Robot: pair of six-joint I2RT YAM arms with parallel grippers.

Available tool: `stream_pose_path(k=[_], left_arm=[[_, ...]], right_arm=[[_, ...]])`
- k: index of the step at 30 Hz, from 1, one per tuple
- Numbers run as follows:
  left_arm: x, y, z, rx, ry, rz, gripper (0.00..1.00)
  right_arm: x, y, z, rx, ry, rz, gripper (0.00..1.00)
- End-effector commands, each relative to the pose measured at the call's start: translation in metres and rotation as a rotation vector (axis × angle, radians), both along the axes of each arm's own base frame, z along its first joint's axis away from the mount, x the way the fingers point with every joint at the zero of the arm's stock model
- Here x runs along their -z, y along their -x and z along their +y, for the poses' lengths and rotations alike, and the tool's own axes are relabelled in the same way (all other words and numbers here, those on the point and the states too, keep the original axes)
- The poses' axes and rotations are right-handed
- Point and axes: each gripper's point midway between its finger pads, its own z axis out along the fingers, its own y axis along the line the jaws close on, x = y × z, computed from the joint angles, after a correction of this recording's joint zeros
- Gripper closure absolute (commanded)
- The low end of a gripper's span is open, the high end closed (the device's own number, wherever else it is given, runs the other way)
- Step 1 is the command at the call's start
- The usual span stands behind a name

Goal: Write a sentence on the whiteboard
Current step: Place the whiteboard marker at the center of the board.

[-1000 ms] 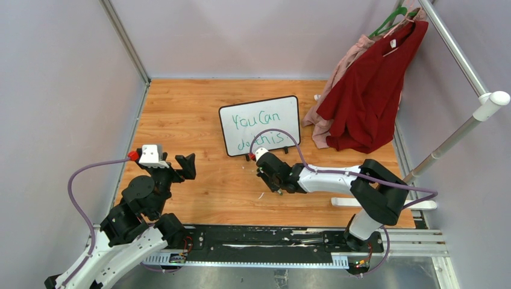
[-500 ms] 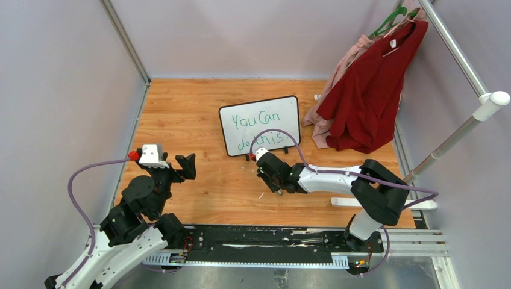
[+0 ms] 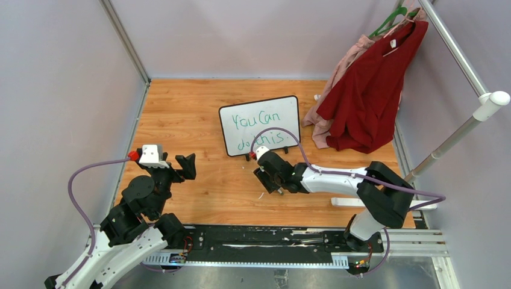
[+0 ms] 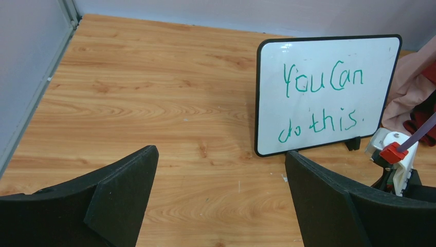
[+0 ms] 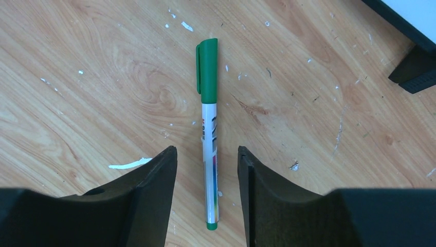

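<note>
The whiteboard (image 3: pixel 268 108) stands upright on its black feet at the middle of the wooden table, with the green sentence (image 3: pixel 258 123) "You Can do this" on it. The left wrist view shows the whiteboard (image 4: pixel 378 56) and the sentence (image 4: pixel 323 85) too. My right gripper (image 3: pixel 266 182) hangs low just in front of the board. In its wrist view the right gripper (image 5: pixel 207 150) is open, with a capped green-and-white marker (image 5: pixel 209 121) lying flat on the table between the fingers, touching neither. My left gripper (image 3: pixel 186 166) is wide open and empty at the left (image 4: pixel 221 152).
A red garment (image 3: pixel 370 90) and a pink one (image 3: pixel 337 78) hang from a white rack pole (image 3: pixel 458 54) at the back right, their hems reaching the table beside the board. Grey walls close in the left and back. White flecks dot the wood.
My right gripper's jaws have spread apart and the marker now lies loose on the table. The right arm has shifted slightly. The left arm has not moved.
</note>
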Motion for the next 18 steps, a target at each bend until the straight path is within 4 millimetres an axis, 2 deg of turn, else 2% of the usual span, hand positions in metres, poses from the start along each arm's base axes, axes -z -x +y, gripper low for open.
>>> stream_pose_path(k=[1, 5, 9, 14, 18], left_arm=[[-0.002, 0.0, -0.001, 0.004, -0.009, -0.001, 0.0], [-0.002, 0.0, -0.001, 0.003, -0.008, 0.0, 0.0], [-0.002, 0.0, -0.001, 0.002, -0.003, 0.0, 0.0], [-0.002, 0.0, -0.002, -0.005, 0.035, 0.015, 0.0], [0.0, 0.005, -0.01, 0.021, 0.117, 0.064, 0.0]], right_arm=[[-0.005, 0.002, -0.007, 0.004, -0.003, 0.004, 0.48], [-0.011, 0.003, -0.007, 0.001, -0.021, -0.005, 0.42], [-0.032, 0.004, -0.003, -0.021, -0.087, -0.038, 0.4], [-0.07, 0.005, -0.003, -0.03, -0.186, -0.107, 0.4], [-0.106, -0.001, -0.014, 0.019, -0.244, -0.195, 0.4]])
